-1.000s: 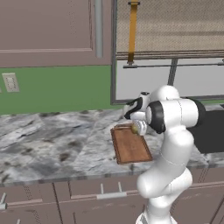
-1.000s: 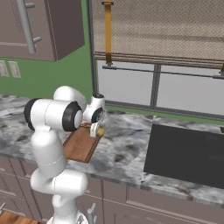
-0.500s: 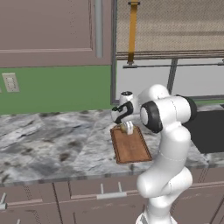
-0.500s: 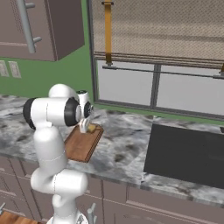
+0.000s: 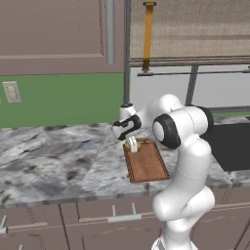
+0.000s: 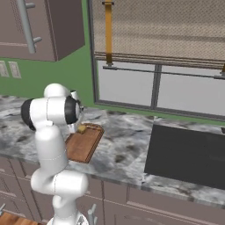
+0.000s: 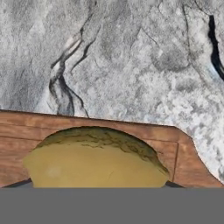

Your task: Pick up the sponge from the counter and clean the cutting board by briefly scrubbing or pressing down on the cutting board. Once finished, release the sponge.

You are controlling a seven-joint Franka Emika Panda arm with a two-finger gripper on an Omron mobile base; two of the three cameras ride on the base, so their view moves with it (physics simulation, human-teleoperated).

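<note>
The reddish-brown cutting board (image 5: 146,163) lies on the marbled counter (image 5: 58,166), in front of the window. My gripper (image 5: 131,145) points down over the board's far left corner, shut on the yellow-orange sponge (image 5: 138,144). From the right base view the sponge (image 6: 81,129) sits at the far end of the cutting board (image 6: 83,144), beside my forearm. In the hand view the sponge (image 7: 96,164) bulges between my fingers, just above or on the board's rim (image 7: 87,124), with the counter (image 7: 131,57) beyond. Whether the sponge touches the wood is unclear.
A black stovetop (image 6: 189,154) lies on the counter to the right of the board. A window with an orange strap (image 5: 147,34) runs behind it. A wall outlet (image 5: 11,91) is at the far left; the counter's front edge (image 5: 73,197) runs above the drawers.
My arm has swung left with the sponge, from beside the board's right side to its far left corner, and the hand has stayed at about the same height over the board.
</note>
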